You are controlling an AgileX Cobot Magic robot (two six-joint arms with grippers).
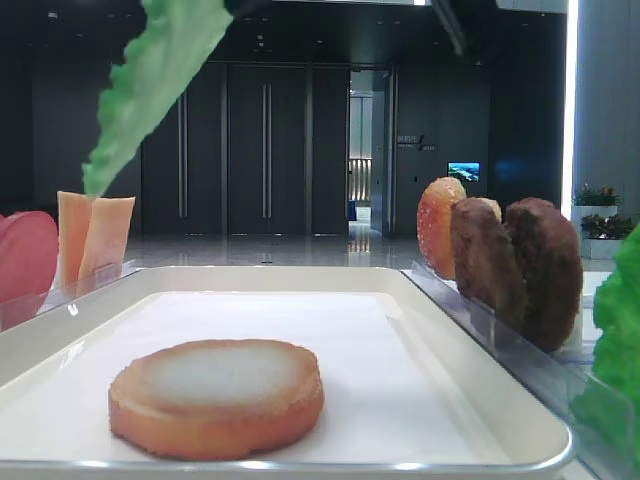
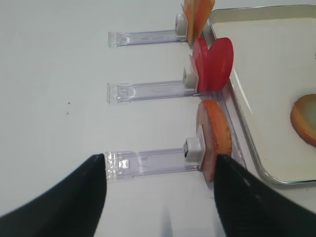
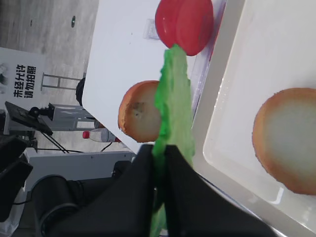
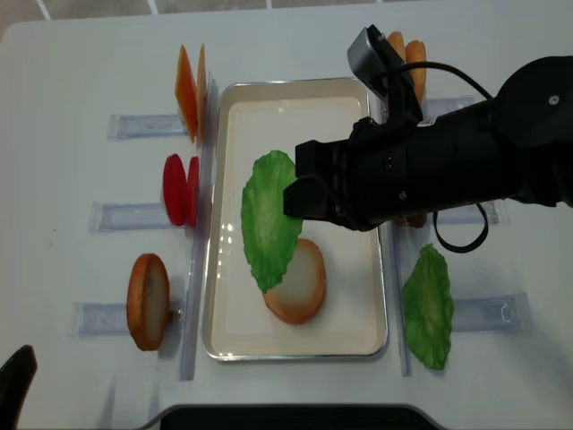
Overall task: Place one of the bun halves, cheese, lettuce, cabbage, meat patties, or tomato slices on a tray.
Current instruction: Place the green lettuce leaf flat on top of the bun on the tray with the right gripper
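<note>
Right claw (image 3: 160, 163) clamped on the lettuce (image 4: 269, 219), leaf dangling above the tray (image 4: 345, 90), partly over the bun half (image 4: 300, 285) lying there. Step looks like carry-to-place; next, lower it onto the bun and release. Left claw (image 2: 160, 197) open, idle over the table (image 2: 54, 74). Nearby: tomato slices (image 4: 181, 190), cheese (image 4: 190, 91), meat patties (image 1: 520, 265), spare leaf (image 4: 428, 309); nothing blocks.

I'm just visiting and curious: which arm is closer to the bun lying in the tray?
The right. Its gripper hangs above the tray, dangling lettuce over the bun. The left gripper sits off the tray, near the table's corner.
</note>
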